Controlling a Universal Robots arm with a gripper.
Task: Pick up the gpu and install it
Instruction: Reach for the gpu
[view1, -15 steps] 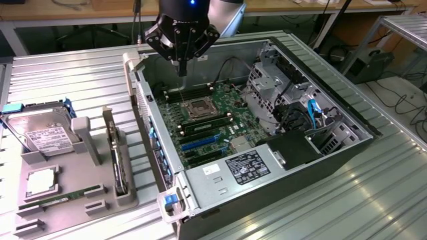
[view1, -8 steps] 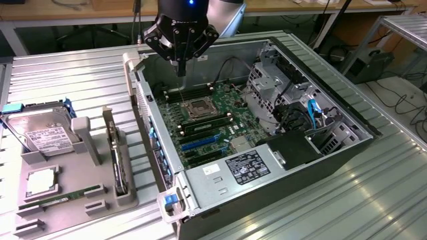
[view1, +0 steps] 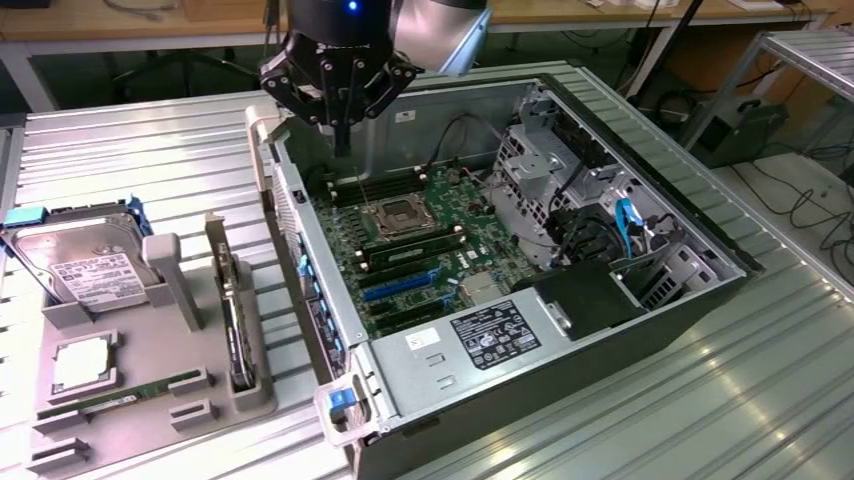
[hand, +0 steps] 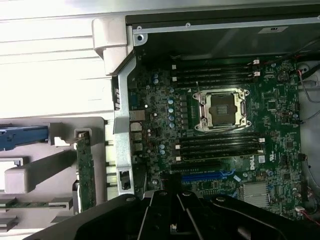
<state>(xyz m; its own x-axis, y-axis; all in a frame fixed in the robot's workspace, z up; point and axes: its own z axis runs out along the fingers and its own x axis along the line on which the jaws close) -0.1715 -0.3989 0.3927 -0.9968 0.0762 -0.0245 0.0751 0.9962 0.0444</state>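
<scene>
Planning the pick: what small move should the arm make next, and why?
Probably shift toward the exterior view's left: the shut black gripper hangs empty over the open grey computer case, while the thin dark gpu card stands on edge in the grey holder beside it.

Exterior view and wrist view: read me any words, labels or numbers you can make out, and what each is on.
Nothing reads clearly enough to quote.
Black-and-white sticker on the grey metal power supply cover: print too small.
White label on the silver hard drive: too small.
White markings on the green motherboard: blurred.
White sticker on the dark case wall: blurred.
</scene>
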